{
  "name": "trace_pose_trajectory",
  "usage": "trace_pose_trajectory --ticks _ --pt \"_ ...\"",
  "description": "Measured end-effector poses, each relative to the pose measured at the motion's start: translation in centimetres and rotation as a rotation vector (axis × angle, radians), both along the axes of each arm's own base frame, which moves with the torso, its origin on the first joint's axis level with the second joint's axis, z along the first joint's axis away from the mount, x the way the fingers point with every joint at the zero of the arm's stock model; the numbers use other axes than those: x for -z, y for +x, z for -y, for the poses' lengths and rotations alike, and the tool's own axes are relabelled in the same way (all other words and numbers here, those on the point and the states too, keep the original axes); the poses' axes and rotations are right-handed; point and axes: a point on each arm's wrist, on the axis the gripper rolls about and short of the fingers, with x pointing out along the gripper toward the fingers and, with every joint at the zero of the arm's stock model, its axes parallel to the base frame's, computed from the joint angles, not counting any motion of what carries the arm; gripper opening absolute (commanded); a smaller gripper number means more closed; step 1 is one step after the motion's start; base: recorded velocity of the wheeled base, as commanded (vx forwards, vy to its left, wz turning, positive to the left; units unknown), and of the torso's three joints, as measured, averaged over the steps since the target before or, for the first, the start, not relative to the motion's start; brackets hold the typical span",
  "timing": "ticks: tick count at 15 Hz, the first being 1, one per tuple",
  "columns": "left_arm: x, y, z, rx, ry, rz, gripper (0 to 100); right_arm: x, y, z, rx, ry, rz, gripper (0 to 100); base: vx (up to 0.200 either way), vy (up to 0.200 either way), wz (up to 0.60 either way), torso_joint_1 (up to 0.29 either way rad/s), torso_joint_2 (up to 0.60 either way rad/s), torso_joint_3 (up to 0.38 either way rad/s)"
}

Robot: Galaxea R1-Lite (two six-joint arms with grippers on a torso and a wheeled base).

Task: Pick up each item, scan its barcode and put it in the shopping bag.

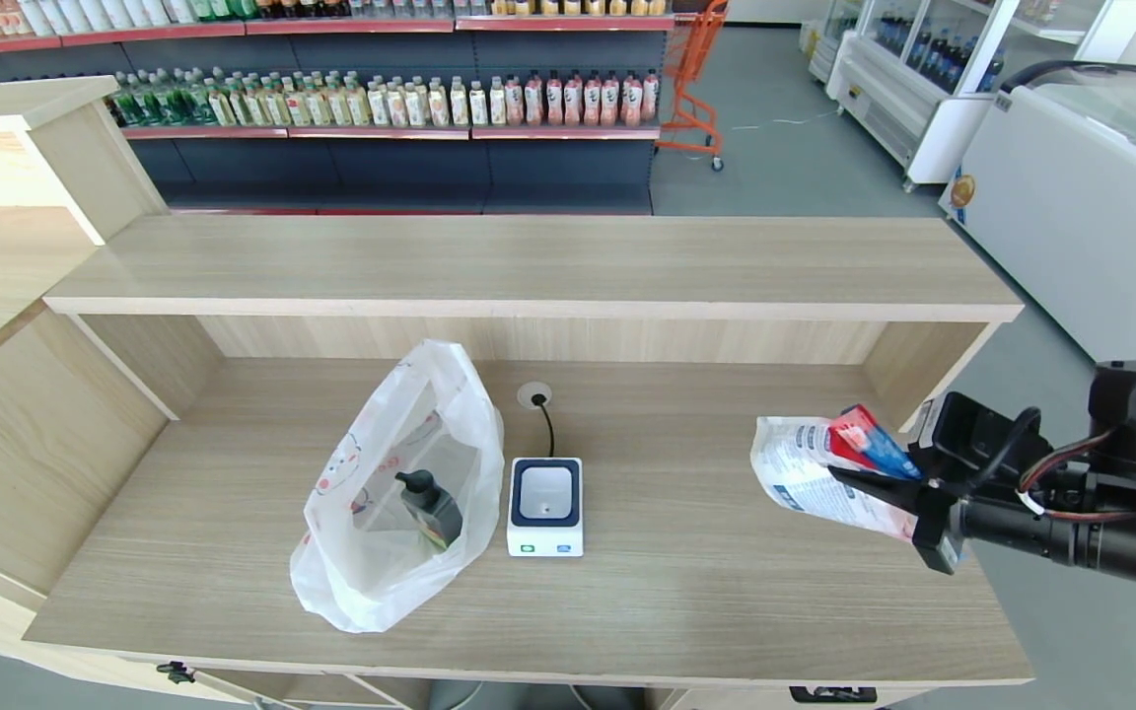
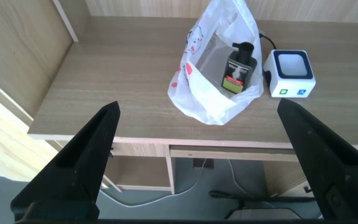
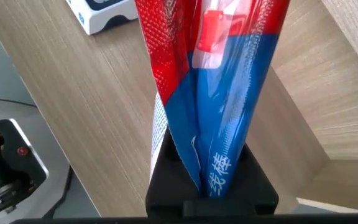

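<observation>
My right gripper (image 1: 874,463) is shut on a white, red and blue snack packet (image 1: 819,468), held above the right end of the counter, to the right of the scanner. In the right wrist view the packet (image 3: 213,81) stands pinched between the jaws. The white barcode scanner (image 1: 545,505) with a dark-framed window sits mid-counter, also seen as the scanner (image 2: 289,73). A translucent white shopping bag (image 1: 400,493) lies left of it, with a dark pump bottle (image 1: 430,505) inside. My left gripper (image 2: 201,162) hangs open off the counter's front edge, fingers (image 2: 82,162) wide apart.
The wooden counter (image 1: 627,592) has a raised shelf (image 1: 529,266) behind and side walls. A cable (image 1: 546,424) runs from the scanner to a grommet at the back. Store shelves with bottles and freezers stand beyond.
</observation>
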Motion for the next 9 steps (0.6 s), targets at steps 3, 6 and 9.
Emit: trace_pose_trajectory --ticks 3,6,9 --pt "0.0 0.0 0.0 0.0 -0.001 0.0 100 0.19 0.12 -0.12 -0.039 0.018 -0.014 0 0.0 0.2 0.0 -0.001 0.01 -0.001" --pt "0.0 0.0 0.0 0.0 0.0 0.0 100 0.21 0.18 -0.18 -0.052 0.061 -0.045 0 0.0 0.2 0.0 0.004 0.0 0.004" --pt "0.0 0.0 0.0 0.001 0.0 0.0 100 0.06 0.42 -0.21 -0.052 0.087 -0.057 0 0.0 0.2 0.0 0.01 0.01 -0.001"
